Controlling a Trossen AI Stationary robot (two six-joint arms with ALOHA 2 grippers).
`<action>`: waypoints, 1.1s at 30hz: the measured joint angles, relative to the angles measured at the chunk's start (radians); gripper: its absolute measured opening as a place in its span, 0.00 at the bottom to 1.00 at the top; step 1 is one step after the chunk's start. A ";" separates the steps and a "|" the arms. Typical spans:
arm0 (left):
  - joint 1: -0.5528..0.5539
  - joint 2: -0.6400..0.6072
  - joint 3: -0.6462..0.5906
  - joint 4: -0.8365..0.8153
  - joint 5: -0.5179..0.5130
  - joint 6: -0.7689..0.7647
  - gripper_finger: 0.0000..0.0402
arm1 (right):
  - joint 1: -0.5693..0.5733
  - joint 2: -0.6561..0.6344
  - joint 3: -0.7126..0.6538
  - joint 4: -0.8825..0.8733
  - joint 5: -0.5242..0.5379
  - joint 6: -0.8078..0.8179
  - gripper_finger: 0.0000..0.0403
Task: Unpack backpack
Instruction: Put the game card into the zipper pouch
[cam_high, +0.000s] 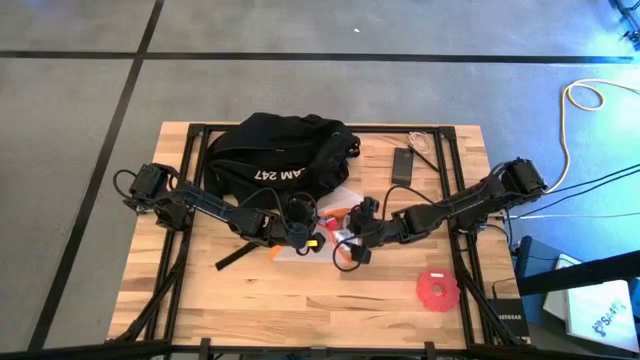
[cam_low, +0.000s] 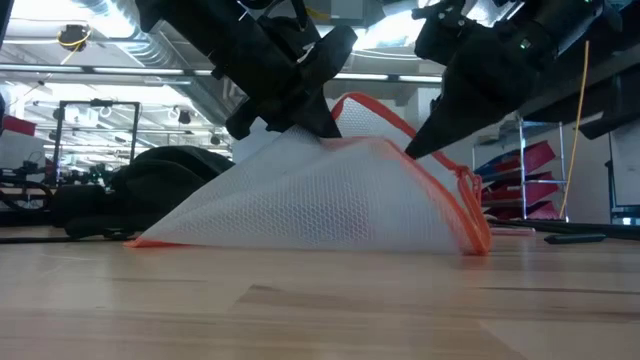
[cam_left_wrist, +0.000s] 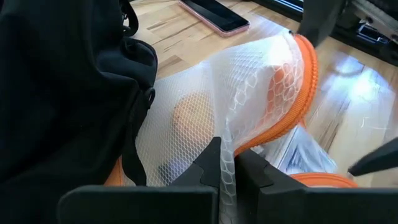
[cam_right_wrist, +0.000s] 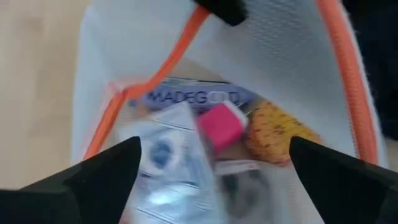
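- The tabletop of pale wood is the largest thing we see, and most other things sit on it or hang over it.
- The backpack lies slumped at the far middle of the tabletop, its white "AM 247" lettering facing up in the high view; in the low view it shows as a dark heap behind the pouch.
- We see a white mesh pouch with orange trim just in front of the backpack, touching its near edge. Its base rests on the tabletop and its top is pulled up into a peak.
- The left gripper is at that peak, just in front of the backpack, its fingers closed on a fold of the pouch's mesh.
- The right gripper hangs over the pouch's mouth on the side away from the backpack; its fingers stand wide apart and we see nothing between them.
- Inside the pouch, the right wrist view shows us a flat clear packet with blue print, a pink block and a yellow spotted thing; we cannot tell more about them.
- A red disc lies well apart from the backpack, toward the near right of the tabletop.
- A phone lies flat just right of the backpack.
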 joint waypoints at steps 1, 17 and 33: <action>0.000 0.000 0.000 0.000 0.000 0.000 0.00 | 0.000 0.000 0.000 0.000 0.007 -0.004 0.98; 0.000 0.000 0.000 -0.003 0.000 0.000 0.00 | 0.142 0.003 0.089 -0.278 -0.006 -0.029 0.64; 0.000 0.000 0.000 -0.003 0.000 0.000 0.00 | 0.090 0.205 0.027 -0.132 0.038 -0.087 0.07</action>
